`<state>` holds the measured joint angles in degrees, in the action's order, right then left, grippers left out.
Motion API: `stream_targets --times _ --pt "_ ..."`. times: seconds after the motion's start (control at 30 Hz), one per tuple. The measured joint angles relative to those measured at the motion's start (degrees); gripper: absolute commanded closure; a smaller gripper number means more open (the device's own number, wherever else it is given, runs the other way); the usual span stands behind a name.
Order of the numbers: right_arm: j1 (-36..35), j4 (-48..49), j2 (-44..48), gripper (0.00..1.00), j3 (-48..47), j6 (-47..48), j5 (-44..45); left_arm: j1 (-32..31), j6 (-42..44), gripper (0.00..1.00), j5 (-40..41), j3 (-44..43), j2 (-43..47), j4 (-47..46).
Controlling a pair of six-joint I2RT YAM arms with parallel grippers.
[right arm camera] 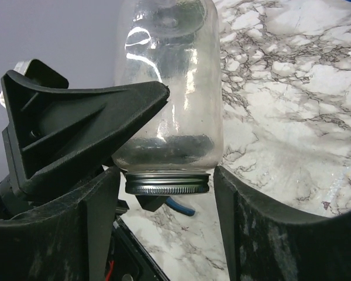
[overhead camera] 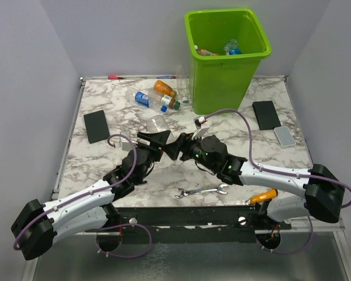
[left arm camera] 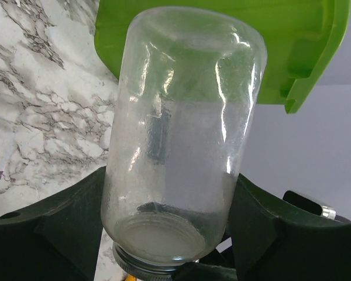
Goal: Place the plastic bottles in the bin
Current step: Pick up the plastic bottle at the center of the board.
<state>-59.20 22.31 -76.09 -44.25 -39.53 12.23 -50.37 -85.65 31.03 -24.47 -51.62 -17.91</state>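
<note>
My left gripper is shut on a clear jar with a metal screw lid, holding its body just above the lid. My right gripper is open and straddles that lid, with a narrow gap on each side. Plastic bottles lie on the marble table left of the bin: an orange one, a blue-labelled one and a green-capped one. The lime-green bin stands at the back, with bottles inside it.
A silver wrench and an orange-handled screwdriver lie near the front edge. Black pads sit at the left and right, with a grey slab beside the right one. A pen lies along the back edge.
</note>
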Motion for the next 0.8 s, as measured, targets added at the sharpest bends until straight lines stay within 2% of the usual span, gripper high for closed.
stream_targets --times 0.13,0.23,0.3,0.37,0.43,0.47,0.63,0.8 --pt "-0.1 -0.2 -0.8 0.61 -0.5 -0.4 -0.1 0.2 0.4 0.51 0.3 0.1 0.2 0.1" --pt "-0.1 -0.3 -1.1 0.75 -0.5 -0.5 -0.7 0.3 0.8 0.47 0.3 0.2 0.2 0.2" --pt "-0.1 -0.5 -1.1 0.86 -0.5 -0.5 -1.0 0.3 1.0 0.39 0.3 0.3 0.2 0.3" --pt "-0.1 -0.5 -1.1 0.99 -0.5 -0.5 -1.2 0.3 1.1 0.2 0.3 0.4 0.5 0.3" --pt "-0.1 -0.7 -0.9 1.0 -0.5 -0.5 -1.2 0.2 1.6 0.03 0.2 0.6 1.0 0.3" --pt "-0.1 -1.0 -0.6 1.0 -0.5 -0.5 -1.2 0.1 2.2 0.01 0.1 0.6 1.3 0.4" --pt "-0.1 -7.4 4.8 1.0 -0.4 0.9 -1.1 -0.3 7.8 0.01 -0.1 0.7 4.8 1.1" --pt "0.0 -21.4 14.5 1.0 -2.0 3.6 -0.6 -0.3 21.1 0.01 3.9 -2.5 10.1 5.7"
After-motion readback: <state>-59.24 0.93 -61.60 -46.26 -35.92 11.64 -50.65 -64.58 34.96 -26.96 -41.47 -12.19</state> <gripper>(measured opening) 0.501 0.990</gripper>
